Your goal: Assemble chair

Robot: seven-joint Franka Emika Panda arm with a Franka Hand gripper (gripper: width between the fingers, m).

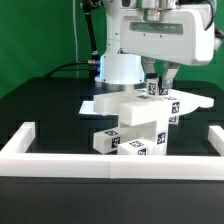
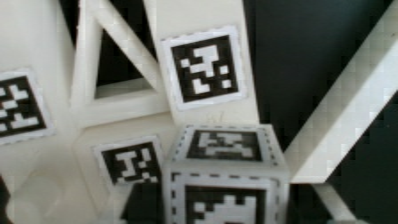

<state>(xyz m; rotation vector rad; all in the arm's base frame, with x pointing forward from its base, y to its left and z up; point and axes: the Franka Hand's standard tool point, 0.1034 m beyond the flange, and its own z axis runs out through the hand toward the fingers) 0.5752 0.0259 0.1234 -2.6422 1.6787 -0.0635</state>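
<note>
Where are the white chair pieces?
In the exterior view the chair pieces sit in the middle, just behind the long white wall and right below the claw.

No words, brands or numbers can be read in either view, and the only markings are black-and-white square tags (image 2: 205,68) (coded patterns, not lettering) stuck on the white chair parts (image 1: 135,125).
</note>
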